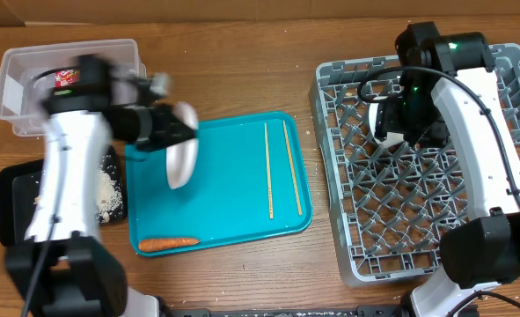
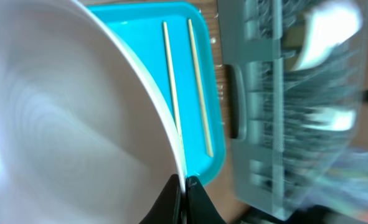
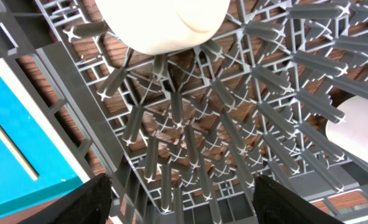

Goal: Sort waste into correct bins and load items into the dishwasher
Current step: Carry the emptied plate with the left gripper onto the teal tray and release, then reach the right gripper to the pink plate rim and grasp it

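Wooden table [image 1: 242, 79], teal tray [image 1: 233, 207] in the middle, dish rack [image 1: 374, 220] on the right, clear tub [image 1: 18, 88] and black tray [image 1: 13, 207] on the left. Left gripper [image 2: 182, 186] is pinched on the rim of the white plate [image 2: 65, 112], holding it on edge above the left part of the teal tray; that arm is blurred in the overhead view. Right gripper [image 3: 182, 186] hangs over the rack, fingers spread wide, nothing between them. One bowl [image 3: 162, 22] sits among the pegs just ahead of it, and a second bowl [image 3: 358, 134] is off to the side in the rack. Chopsticks [image 1: 269, 172] lie side by side on the teal tray, with the carrot [image 1: 167, 242] at its near edge. Red wrapper [image 1: 64, 79] is in the tub, rice grains [image 1: 110, 189] on the black tray. Step in hand looks like putting the plate on the teal tray; both bowls are in the rack, chopsticks and carrot not yet handled. Next move likely calls for lowering the plate and laying it flat on the teal tray.
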`<move>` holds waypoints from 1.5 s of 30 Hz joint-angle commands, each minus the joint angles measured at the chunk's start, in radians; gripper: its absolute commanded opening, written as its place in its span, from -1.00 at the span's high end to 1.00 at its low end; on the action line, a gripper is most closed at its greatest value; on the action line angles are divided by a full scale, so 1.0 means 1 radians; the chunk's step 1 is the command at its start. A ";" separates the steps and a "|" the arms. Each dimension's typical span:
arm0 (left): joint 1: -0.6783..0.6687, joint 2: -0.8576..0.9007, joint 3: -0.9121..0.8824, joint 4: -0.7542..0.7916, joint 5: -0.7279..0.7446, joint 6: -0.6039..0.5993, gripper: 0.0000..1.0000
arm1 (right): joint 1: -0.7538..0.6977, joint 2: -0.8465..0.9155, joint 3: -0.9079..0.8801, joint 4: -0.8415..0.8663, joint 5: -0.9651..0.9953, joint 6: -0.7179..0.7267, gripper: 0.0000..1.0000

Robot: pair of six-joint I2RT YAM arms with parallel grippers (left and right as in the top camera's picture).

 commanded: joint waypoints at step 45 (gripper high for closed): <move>0.196 -0.010 0.393 -0.393 -0.764 -0.520 -0.64 | 0.307 0.065 0.138 0.446 -0.445 -0.153 -0.75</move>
